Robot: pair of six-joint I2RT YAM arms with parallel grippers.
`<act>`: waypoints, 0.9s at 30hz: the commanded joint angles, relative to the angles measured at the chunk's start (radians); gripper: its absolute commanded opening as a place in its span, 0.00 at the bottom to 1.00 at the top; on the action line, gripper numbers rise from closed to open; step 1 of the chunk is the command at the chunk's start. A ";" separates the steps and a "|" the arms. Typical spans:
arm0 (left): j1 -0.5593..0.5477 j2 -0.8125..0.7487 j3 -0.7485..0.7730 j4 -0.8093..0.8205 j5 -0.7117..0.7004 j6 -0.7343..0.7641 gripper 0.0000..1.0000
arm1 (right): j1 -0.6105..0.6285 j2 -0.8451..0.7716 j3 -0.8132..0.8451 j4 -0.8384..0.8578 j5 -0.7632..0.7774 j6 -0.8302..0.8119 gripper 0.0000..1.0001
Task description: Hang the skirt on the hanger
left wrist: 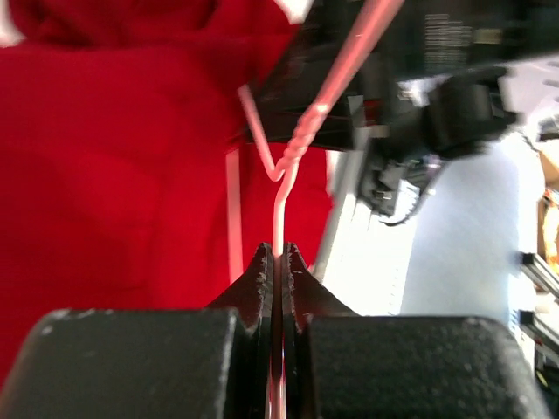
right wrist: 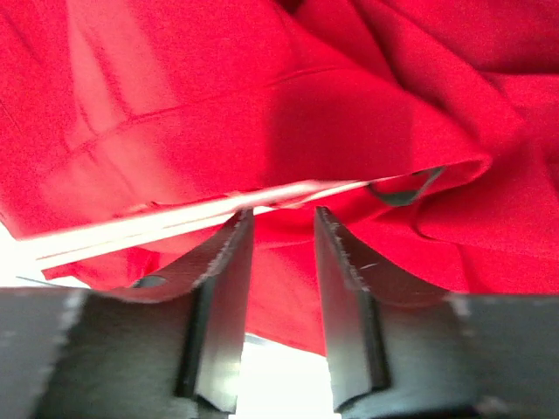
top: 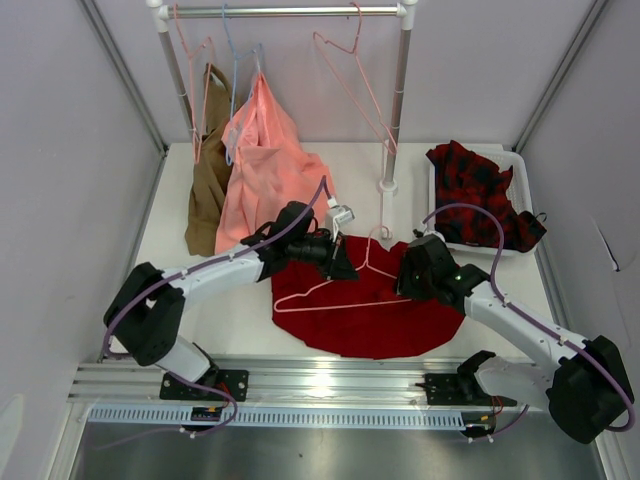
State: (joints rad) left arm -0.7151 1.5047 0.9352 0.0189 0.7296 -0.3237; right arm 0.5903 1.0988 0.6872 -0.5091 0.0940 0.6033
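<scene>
The deep-red skirt (top: 385, 322) lies flat on the table between the arms. The pale-pink wire hanger (top: 336, 285) is held up over it, hook (top: 380, 234) toward the rack. My left gripper (top: 345, 263) is shut on the hanger's wire near the neck; the left wrist view shows the jaws (left wrist: 279, 255) pinched on the wire (left wrist: 281, 205) below its twist, with the skirt (left wrist: 113, 175) behind. My right gripper (top: 405, 282) is at the hanger's right side. In the right wrist view it (right wrist: 281, 220) is open, its tips at the hanger wire (right wrist: 157, 225), with skirt fabric (right wrist: 288, 113) draped over it.
A clothes rail (top: 290, 11) at the back holds spare pink hangers (top: 352, 80), a light blue hanger (top: 236, 75), a salmon-pink garment (top: 268, 165) and a brown one (top: 207, 190). A white bin (top: 437, 200) at right holds a red-and-black checked garment (top: 480, 190).
</scene>
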 commanded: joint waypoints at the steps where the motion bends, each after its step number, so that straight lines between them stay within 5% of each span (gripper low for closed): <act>1: 0.005 0.046 0.037 -0.083 -0.105 0.041 0.00 | 0.003 -0.007 0.025 0.012 0.056 0.006 0.42; 10: 0.005 0.098 0.053 -0.128 -0.239 0.081 0.00 | -0.116 -0.016 0.044 -0.054 0.150 0.033 0.44; 27: -0.041 0.100 0.088 -0.148 -0.282 0.130 0.00 | -0.234 0.081 0.015 0.011 0.188 -0.016 0.43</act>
State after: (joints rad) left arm -0.7410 1.6039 0.9695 -0.1284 0.4755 -0.2329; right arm 0.3656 1.1564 0.6960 -0.5411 0.2646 0.6060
